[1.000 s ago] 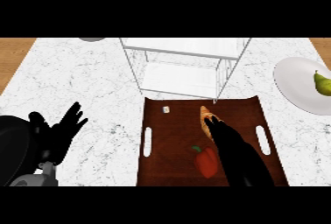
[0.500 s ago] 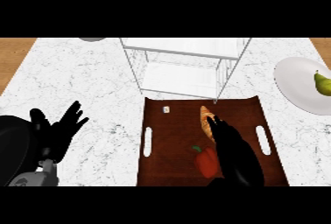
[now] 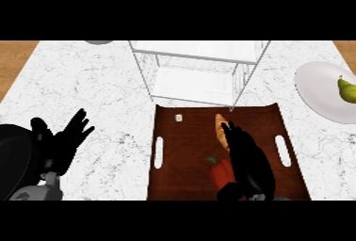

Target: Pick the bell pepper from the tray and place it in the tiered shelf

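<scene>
Tray (image 3: 173,155): dark brown, rectangular, with a slot handle on each long side, lying on the white marbled counter (image 3: 104,89); taken here as the landmark.

Contents of tray: red bell pepper (image 3: 221,173) with green stem, in the near half, about midway across; an orange-tan bread-like item (image 3: 221,129) beyond the pepper, lengthwise up the tray; a small pale object (image 3: 179,117) near the far left corner, too small to identify.

Right hand (image 3: 245,157): black, over the tray's right half, fingers stretched out straight toward the far edge, thumb down beside the pepper's near right side. It overlaps the pepper's right flank and the near end of the bread-like item. Fingers not curled round anything; whether it touches the pepper cannot be told.

Tiered shelf (image 3: 198,70): white wire frame with pale shelf boards, directly beyond the tray's far edge, its near corner post just at that edge. Nothing visible on its boards.

Plate (image 3: 316,94): white, right of the tray and further back, cut by the view's right edge; holds a green pear (image 3: 346,89).

Left hand (image 3: 64,139): black, well left of the tray near the lower left edge, open, fingers spread upward, resting.

Open counter lies between left hand and tray. A grey rounded item (image 3: 99,42) is at the far edge, left of the shelf.
</scene>
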### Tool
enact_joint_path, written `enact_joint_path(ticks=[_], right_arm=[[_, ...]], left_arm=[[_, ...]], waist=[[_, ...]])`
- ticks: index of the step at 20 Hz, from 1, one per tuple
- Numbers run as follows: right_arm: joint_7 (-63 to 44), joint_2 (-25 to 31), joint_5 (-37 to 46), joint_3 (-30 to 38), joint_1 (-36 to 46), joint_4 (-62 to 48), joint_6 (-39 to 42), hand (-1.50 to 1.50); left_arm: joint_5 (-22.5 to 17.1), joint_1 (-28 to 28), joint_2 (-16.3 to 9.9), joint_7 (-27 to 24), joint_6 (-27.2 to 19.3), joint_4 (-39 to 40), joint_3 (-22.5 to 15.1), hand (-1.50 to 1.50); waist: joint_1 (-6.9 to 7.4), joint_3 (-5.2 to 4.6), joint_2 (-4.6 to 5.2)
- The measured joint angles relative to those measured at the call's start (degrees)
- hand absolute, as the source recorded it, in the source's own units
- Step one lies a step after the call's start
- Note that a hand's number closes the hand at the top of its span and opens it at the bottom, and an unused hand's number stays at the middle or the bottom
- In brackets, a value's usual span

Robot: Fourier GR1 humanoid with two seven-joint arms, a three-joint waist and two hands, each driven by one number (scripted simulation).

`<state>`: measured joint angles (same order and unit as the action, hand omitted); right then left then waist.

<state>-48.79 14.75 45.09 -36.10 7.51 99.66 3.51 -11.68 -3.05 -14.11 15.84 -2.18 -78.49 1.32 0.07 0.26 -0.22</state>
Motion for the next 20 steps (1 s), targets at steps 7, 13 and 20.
enact_joint_path(ticks=[7, 13, 20], right_arm=[[5.51, -3.3, 1.55, 2.37, 0.81, -5.02, 1.19, 1.5], [9.84, -2.12, 2.31, -0.55, 1.85, -6.94, 6.08, 1.5], [14.33, -4.81, 4.11, -1.68, 0.22, -5.64, 3.28, 1.5]], left_arm=[[1.05, 1.09, 1.42, 0.97, 0.13, -2.05, 0.32, 0.0], [0.98, 0.17, 0.61, 0.5, 1.42, 0.0, 1.48, 0.0], [1.87, 0.0, 1.32, 0.12, 1.33, 0.17, 1.79, 0.0]], waist=[[0.07, -0.1, 0.01], [0.0, -0.45, -0.48], [-0.24, -0.45, -0.59]])
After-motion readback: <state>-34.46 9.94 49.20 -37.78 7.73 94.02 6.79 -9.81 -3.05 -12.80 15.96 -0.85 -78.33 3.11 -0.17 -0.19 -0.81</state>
